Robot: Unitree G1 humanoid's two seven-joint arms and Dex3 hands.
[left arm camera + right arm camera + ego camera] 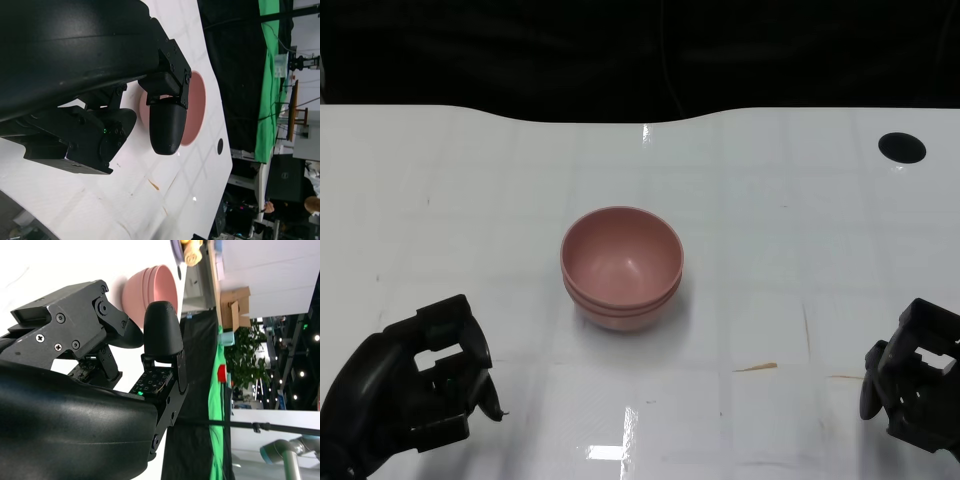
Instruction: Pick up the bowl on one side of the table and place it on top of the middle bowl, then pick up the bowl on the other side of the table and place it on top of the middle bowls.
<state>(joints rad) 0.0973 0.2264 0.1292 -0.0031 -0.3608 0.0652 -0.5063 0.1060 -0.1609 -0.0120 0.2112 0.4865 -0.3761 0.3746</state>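
A stack of nested pink bowls stands upright in the middle of the white table. No other bowl lies to either side. My left hand hovers above the table at the near left, apart from the stack, fingers loosely bent and holding nothing. At the near right my right hand is likewise empty and well clear of the bowls. The left wrist view shows the left hand with the bowls beyond its fingertip. Past the right hand, the right wrist view shows the stack from the side.
A round black hole sits in the table at the far right. A black curtain runs behind the table's curved far edge. Small brown streaks mark the surface near the right hand. A person's head shows far off in the left wrist view.
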